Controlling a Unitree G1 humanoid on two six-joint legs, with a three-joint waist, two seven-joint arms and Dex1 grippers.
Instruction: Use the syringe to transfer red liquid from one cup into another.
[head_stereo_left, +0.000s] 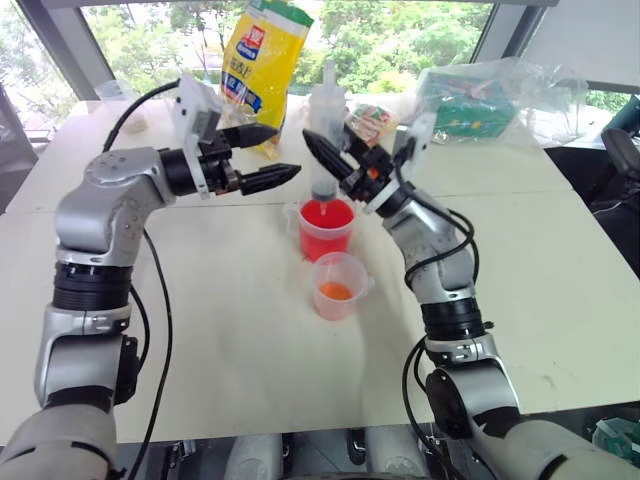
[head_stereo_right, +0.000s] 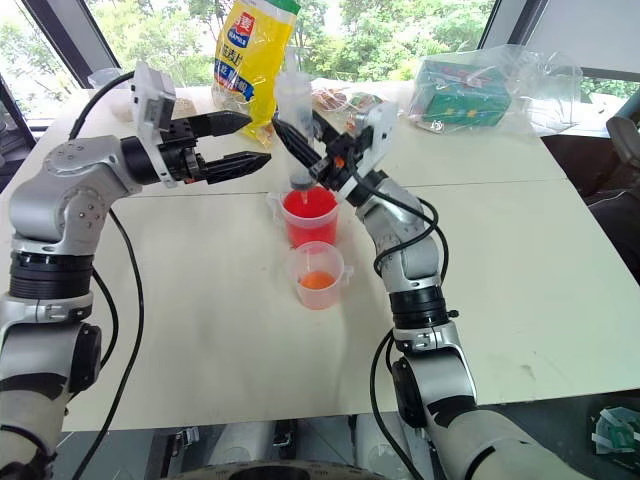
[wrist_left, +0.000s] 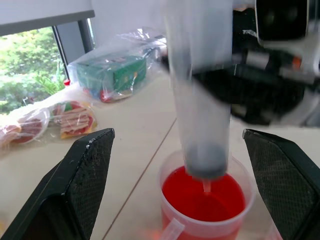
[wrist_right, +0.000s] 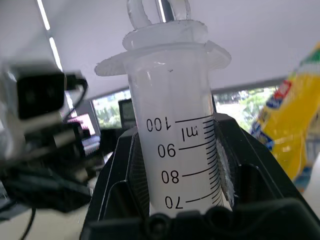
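My right gripper (head_stereo_left: 322, 150) is shut on the barrel of the syringe (head_stereo_left: 325, 120), with the barrel (wrist_right: 175, 150) between its fingers (wrist_right: 120, 185). The syringe stands upright over the taller red cup (head_stereo_left: 327, 228). Its nozzle points down into the cup's mouth, at or just above the red liquid (wrist_left: 200, 197); the barrel (wrist_left: 200, 100) looks empty. In front of the red cup stands the shorter clear cup (head_stereo_left: 338, 287), with a little orange-red at its bottom. My left gripper (head_stereo_left: 285, 152) is open, level and just left of the syringe, its fingers (wrist_left: 90, 185) wide to either side.
A yellow bag (head_stereo_left: 265, 60) stands at the back of the white table (head_stereo_left: 200, 330). Snack packs (head_stereo_left: 372, 120) and a clear bag with a green box (head_stereo_left: 470, 110) lie at the back right. Bare tabletop surrounds the two cups.
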